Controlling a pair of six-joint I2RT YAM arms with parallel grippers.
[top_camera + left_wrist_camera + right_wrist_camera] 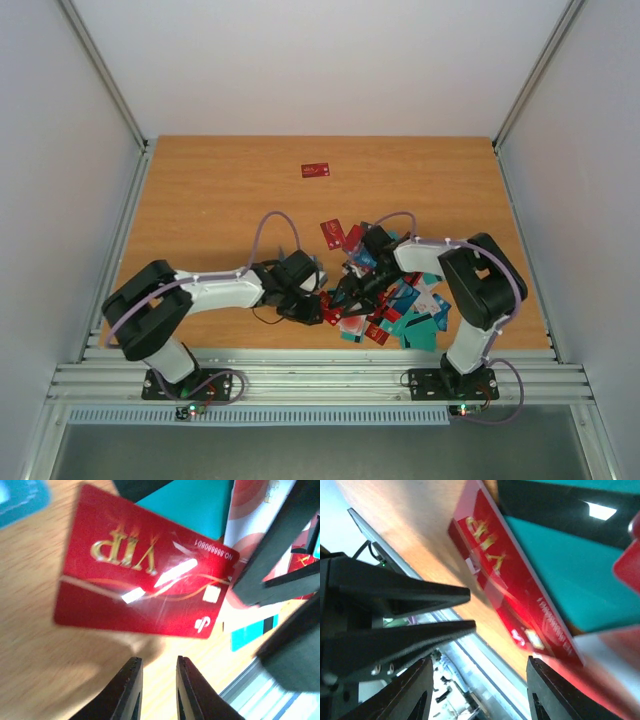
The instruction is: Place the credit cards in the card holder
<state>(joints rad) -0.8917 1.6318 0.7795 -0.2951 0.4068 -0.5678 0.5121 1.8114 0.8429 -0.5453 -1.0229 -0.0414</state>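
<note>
A heap of red, teal and white credit cards (400, 305) lies at the near right of the table. A red VIP card (145, 585) sits just beyond my left gripper (157, 659), which stands narrowly open with bare wood showing through the gap. The same red VIP card (512, 597) lies against a teal surface (560, 575) ahead of my right gripper (480, 660), which is half open and empty. Both grippers, left (318, 305) and right (345, 295), meet tip to tip at the heap's left edge. I cannot pick out the card holder; the arms cover part of the heap.
One red card (316, 170) lies alone at the far middle of the table, and another red card (332, 233) sits just behind the heap. The metal rail (320, 375) runs along the near edge, just to the near side of both grippers. White walls stand on three sides.
</note>
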